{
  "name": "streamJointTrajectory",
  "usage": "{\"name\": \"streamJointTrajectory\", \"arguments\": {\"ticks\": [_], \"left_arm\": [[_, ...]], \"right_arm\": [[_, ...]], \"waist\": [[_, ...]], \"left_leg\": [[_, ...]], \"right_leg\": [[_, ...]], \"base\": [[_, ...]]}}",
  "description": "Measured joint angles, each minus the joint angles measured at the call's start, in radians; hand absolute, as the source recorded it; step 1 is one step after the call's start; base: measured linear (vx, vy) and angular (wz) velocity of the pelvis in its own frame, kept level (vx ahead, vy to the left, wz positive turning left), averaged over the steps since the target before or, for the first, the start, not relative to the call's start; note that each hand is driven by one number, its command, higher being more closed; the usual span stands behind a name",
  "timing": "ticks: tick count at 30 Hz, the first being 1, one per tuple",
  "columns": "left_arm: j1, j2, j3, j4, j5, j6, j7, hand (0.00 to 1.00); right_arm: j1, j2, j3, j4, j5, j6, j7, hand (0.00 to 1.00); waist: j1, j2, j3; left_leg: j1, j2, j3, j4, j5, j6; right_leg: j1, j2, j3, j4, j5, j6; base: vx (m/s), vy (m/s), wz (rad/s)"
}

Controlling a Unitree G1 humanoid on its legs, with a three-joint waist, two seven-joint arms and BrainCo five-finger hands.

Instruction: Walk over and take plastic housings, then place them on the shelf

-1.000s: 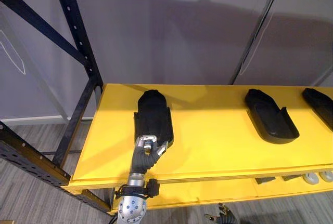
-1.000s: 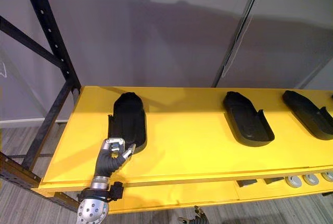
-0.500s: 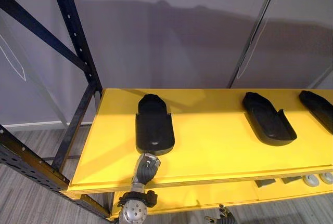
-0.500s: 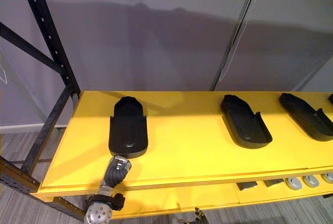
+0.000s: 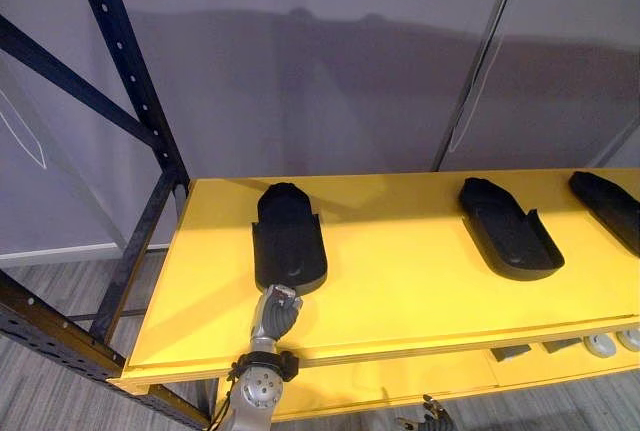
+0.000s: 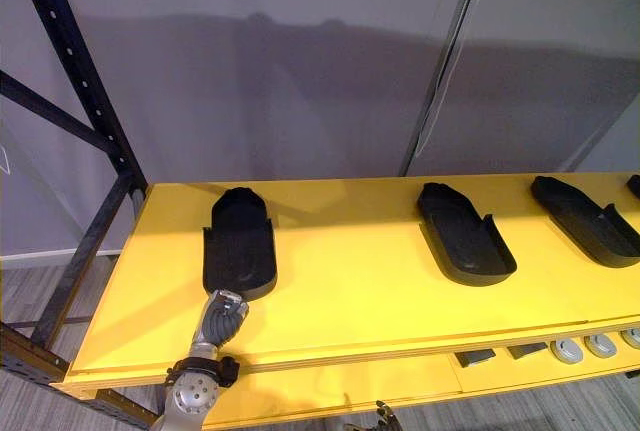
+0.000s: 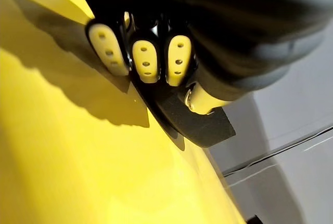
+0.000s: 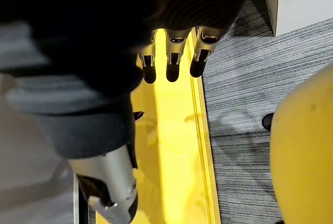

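Silver-grey arm [image 5: 255, 392], dark ribbed wrist cover [image 5: 263, 336], silver-fingered left hand [image 5: 278, 308]

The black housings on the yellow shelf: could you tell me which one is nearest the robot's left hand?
The leftmost housing, beside the rack post; the left hand is at its near end, the other housings farther right.

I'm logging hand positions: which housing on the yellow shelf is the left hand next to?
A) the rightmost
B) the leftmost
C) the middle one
B: the left hand sits at the near end of the leftmost housing on the yellow shelf, well away from the others.
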Motion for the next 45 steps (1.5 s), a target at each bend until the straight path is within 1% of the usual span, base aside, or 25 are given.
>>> {"name": "streamJointTrajectory", "arguments": {"ticks": [4,10,15,19,21,22,24,26,27,29,30,31,32,33,35,38,39,40,41,42,45], "left_arm": [[-0.03,-0.001,0.004,0.026,0.001,0.01,0.018,1.0],[-0.069,-0.001,0.013,0.055,0.001,0.025,0.02,1.0],[-0.076,0.0,0.032,0.065,0.0,0.026,0.022,1.0],[-0.07,-0.001,0.031,0.06,-0.006,0.027,0.022,1.0],[-0.052,-0.001,0.032,0.012,-0.023,0.032,0.022,1.0],[-0.041,0.0,0.031,-0.04,-0.031,0.031,0.022,1.0],[-0.029,0.002,0.031,-0.132,-0.043,0.028,0.024,1.0],[-0.017,0.006,0.031,-0.264,-0.066,0.005,0.042,1.0],[-0.012,0.007,0.033,-0.296,-0.074,-0.002,0.046,1.0],[0.024,0.007,0.044,-0.426,-0.112,-0.033,0.066,1.0],[0.032,0.007,0.044,-0.456,-0.121,-0.04,0.068,1.0],[0.048,0.007,0.054,-0.506,-0.141,-0.059,0.078,1.0],[0.066,0.004,0.073,-0.553,-0.158,-0.071,0.09,1.0],[0.076,0.001,0.087,-0.576,-0.161,-0.074,0.094,1.0],[0.108,-0.002,0.158,-0.647,-0.198,-0.092,0.129,1.0],[0.14,-0.005,0.223,-0.7,-0.24,-0.107,0.16,1.0],[0.153,-0.008,0.246,-0.713,-0.261,-0.119,0.18,1.0],[0.159,-0.011,0.258,-0.716,-0.267,-0.123,0.188,1.0],[0.169,-0.018,0.283,-0.717,-0.288,-0.133,0.208,1.0],[0.183,-0.029,0.311,-0.717,-0.316,-0.135,0.221,1.0],[0.229,-0.055,0.367,-0.717,-0.358,-0.138,0.247,1.0]], "right_arm": [[-0.002,-0.001,-0.002,0.002,0.0,0.0,0.001,0.0],[-0.01,-0.001,-0.002,0.014,0.0,0.0,0.003,0.0],[-0.026,0.0,-0.002,0.021,-0.001,0.001,0.004,0.0],[-0.025,0.0,-0.002,0.022,-0.001,0.002,0.004,0.0],[-0.025,0.002,-0.002,0.022,-0.001,0.002,0.004,0.0],[-0.027,0.003,-0.002,0.021,-0.001,0.002,0.004,0.0],[-0.028,0.008,-0.002,0.021,-0.001,0.001,0.004,0.0],[-0.027,0.014,-0.002,0.02,0.0,0.001,0.004,0.0],[-0.027,0.015,-0.002,0.02,0.0,0.001,0.004,0.0],[-0.028,0.019,-0.004,0.021,-0.001,0.001,0.004,0.0],[-0.028,0.02,-0.006,0.022,-0.001,0.001,0.004,0.0],[-0.028,0.022,-0.008,0.024,-0.001,0.001,0.004,0.0],[-0.028,0.023,-0.011,0.029,-0.002,0.001,0.004,0.0],[-0.028,0.023,-0.011,0.034,-0.002,0.001,0.004,0.0],[-0.031,0.023,-0.011,0.041,-0.005,0.001,0.004,0.0],[-0.032,0.023,-0.01,0.045,-0.018,0.001,0.003,0.0],[-0.032,0.023,-0.01,0.048,-0.019,0.001,0.002,0.0],[-0.031,0.024,-0.01,0.048,-0.019,0.001,0.001,0.0],[-0.032,0.027,-0.008,0.048,-0.019,0.001,-0.001,0.0],[-0.031,0.028,0.002,0.048,-0.019,0.001,-0.004,0.0],[-0.032,0.028,0.007,0.048,-0.019,0.001,-0.007,0.0]], "waist": [[-0.001,0.002,0.0],[-0.004,0.001,0.001],[-0.026,-0.004,0.007],[-0.023,-0.013,0.013],[-0.022,-0.013,0.017],[-0.022,-0.021,0.024],[-0.021,-0.026,0.031],[-0.019,-0.032,0.035],[-0.019,-0.033,0.035],[-0.014,-0.032,0.035],[-0.013,-0.032,0.036],[-0.01,-0.032,0.036],[0.0,-0.032,0.036],[0.004,-0.032,0.036],[0.007,-0.032,0.037],[0.018,-0.033,0.039],[0.025,-0.034,0.04],[0.025,-0.036,0.041],[0.026,-0.042,0.044],[0.026,-0.046,0.044],[0.027,-0.047,0.043]], "left_leg": [[0.022,0.0,0.001,-0.035,0.017,-0.006],[0.024,-0.004,0.0,-0.07,0.048,-0.005],[0.025,-0.014,0.0,-0.096,0.074,0.0],[0.025,-0.015,0.0,-0.097,0.077,0.002],[0.022,-0.014,0.0,-0.095,0.075,0.001],[0.021,-0.014,-0.001,-0.093,0.071,-0.005],[0.019,-0.014,-0.004,-0.087,0.065,-0.007],[-0.004,-0.012,-0.009,-0.047,0.045,0.0],[-0.01,-0.012,-0.011,-0.037,0.04,-0.001],[-0.012,-0.012,-0.021,-0.014,0.022,0.005],[-0.012,-0.013,-0.026,-0.013,0.02,0.006],[-0.012,-0.014,-0.033,-0.01,0.015,0.008],[-0.011,-0.014,-0.038,-0.003,0.008,0.01],[-0.011,-0.014,-0.04,0.002,0.003,0.01],[-0.011,-0.014,-0.059,0.015,-0.006,0.012],[-0.012,-0.016,-0.069,0.021,-0.009,0.016],[-0.013,-0.019,-0.075,0.025,-0.012,0.017],[-0.014,-0.02,-0.079,0.028,-0.014,0.017],[-0.016,-0.025,-0.088,0.033,-0.017,0.018],[-0.017,-0.028,-0.092,0.039,-0.019,0.019],[-0.031,-0.03,-0.116,0.055,-0.022,0.018]], "right_leg": [[0.012,0.003,-0.001,-0.013,0.004,-0.001],[0.001,0.005,-0.003,-0.015,0.016,-0.006],[0.0,0.004,-0.002,-0.035,0.039,-0.01],[0.0,0.002,0.0,-0.034,0.043,-0.009],[0.0,0.002,0.002,-0.033,0.043,-0.009],[0.0,0.001,0.002,-0.032,0.042,-0.008],[0.0,0.001,0.002,-0.029,0.039,-0.004],[0.0,0.001,0.001,-0.028,0.035,0.0],[0.0,0.001,0.001,-0.028,0.035,0.001],[0.01,-0.003,-0.003,-0.027,0.029,0.008],[0.013,-0.004,-0.005,-0.028,0.029,0.009],[0.02,-0.008,-0.015,-0.026,0.024,0.016],[0.025,-0.01,-0.024,-0.025,0.022,0.019],[0.029,-0.01,-0.026,-0.025,0.021,0.019],[0.036,-0.012,-0.031,-0.01,0.014,0.022],[0.036,-0.014,-0.034,0.009,0.006,0.026],[0.037,-0.017,-0.036,0.013,-0.001,0.027],[0.039,-0.019,-0.039,0.015,-0.005,0.027],[0.04,-0.024,-0.051,0.026,-0.02,0.019],[0.041,-0.028,-0.058,0.035,-0.032,0.019],[0.045,-0.031,-0.082,0.044,-0.043,0.016]], "base": [[0.0,0.0,0.0],[-0.04,-0.008,0.02],[-0.08,0.007,-0.01],[-0.07,0.008,0.01],[-0.05,0.008,-0.01],[0.0,0.0,0.0],[0.0,0.006,0.02],[0.03,0.021,0.07],[0.05,0.028,0.04],[0.08,0.027,0.07],[0.08,0.026,0.2],[0.08,0.032,0.23],[0.08,0.034,0.19],[0.06,0.037,0.14],[0.03,0.031,0.19],[0.0,0.028,0.13],[-0.02,0.014,0.1],[-0.04,0.006,0.15],[-0.05,-0.013,0.18],[-0.05,-0.017,0.17],[-0.03,-0.016,0.22]]}}
